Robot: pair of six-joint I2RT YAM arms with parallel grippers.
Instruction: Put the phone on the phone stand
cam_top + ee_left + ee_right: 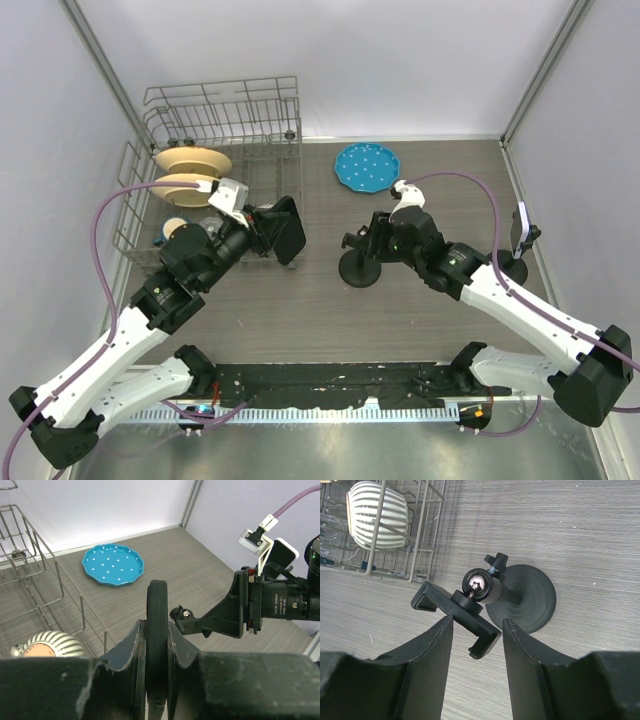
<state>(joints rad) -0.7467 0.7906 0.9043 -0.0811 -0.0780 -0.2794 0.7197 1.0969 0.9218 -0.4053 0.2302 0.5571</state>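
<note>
L end effector [156, 630] clamped on phone [157, 597], edge-up. To its rt sits the stand [527, 597]. R end effector [477, 622] is nearer, jaws apart round the clamp [455, 611].

The surface [430, 320] was a grey, wood-grained board, closed in by pale panels at the left, back and right. A wire dish rack [270, 100] stood in its back left corner. A blue dotted plate [367, 166] lay flat near the back edge, right of the rack and not touching it. Nearer the middle, the phone stand [360, 272] stood upright on its round black base. A second small stand [514, 267] stood by the right wall.
</note>
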